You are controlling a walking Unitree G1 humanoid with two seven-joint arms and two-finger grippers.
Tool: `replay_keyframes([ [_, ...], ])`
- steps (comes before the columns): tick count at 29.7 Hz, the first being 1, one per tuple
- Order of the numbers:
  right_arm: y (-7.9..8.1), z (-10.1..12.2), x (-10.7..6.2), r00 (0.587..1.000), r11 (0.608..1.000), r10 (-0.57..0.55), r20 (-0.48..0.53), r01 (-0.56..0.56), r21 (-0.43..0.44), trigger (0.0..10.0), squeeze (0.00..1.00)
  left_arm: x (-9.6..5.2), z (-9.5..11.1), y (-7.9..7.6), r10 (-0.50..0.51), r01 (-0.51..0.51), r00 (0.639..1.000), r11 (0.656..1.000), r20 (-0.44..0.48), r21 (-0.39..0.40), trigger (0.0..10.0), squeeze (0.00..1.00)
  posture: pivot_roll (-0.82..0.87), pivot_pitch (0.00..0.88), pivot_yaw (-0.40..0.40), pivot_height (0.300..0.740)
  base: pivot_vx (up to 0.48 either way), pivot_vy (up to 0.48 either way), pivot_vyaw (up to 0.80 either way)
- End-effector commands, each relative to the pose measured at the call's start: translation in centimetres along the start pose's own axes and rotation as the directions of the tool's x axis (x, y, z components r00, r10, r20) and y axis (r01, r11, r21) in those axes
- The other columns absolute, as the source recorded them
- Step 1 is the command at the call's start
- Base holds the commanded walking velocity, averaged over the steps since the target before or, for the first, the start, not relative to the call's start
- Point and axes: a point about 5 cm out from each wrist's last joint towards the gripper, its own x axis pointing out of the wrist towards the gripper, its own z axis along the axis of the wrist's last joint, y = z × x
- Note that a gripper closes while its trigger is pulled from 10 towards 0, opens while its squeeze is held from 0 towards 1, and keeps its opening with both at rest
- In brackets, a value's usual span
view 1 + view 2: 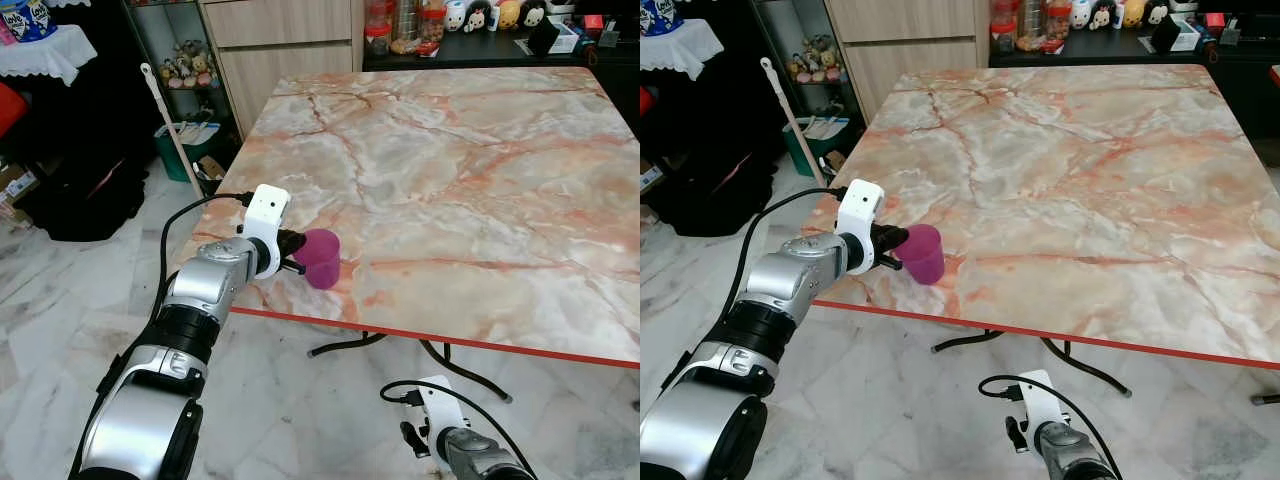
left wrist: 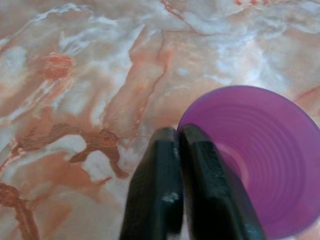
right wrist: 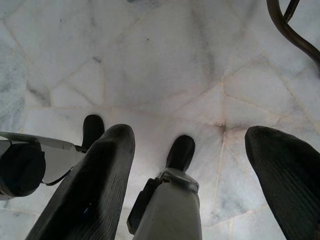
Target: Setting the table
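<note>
Pink-veined marble bench (image 1: 470,170) with a red edge sits on a pale marble tile floor (image 1: 60,300). Wooden cabinet (image 1: 285,45) behind it, dark counter (image 1: 480,45) with jars, a green bin (image 1: 180,150) nearby.

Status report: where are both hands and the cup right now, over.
Left hand pinching rim of purple cup, cup near corner of marble table. Right hand open, low over floor. Nothing in the way.
</note>
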Motion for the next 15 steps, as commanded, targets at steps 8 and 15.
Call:
replay_keyframes([
  [8,0.57,0.01,0.07,1.000,1.000,0.016,-0.007,-0.016,-0.006,10.0,0.00,-0.15,-0.08,0.51,0.009,-0.007,0.999,0.999,-0.041,0.036,0.0,0.00,-0.02,0.065,0.129,0.740,0.000,0.000,0.00],
  [15,0.53,0.01,0.07,1.000,1.000,0.017,-0.008,-0.017,-0.006,10.0,0.00,-0.25,-0.10,0.60,0.008,-0.007,0.999,0.999,-0.038,0.037,0.0,0.00,-0.02,0.063,0.128,0.740,0.000,0.000,0.00],
])
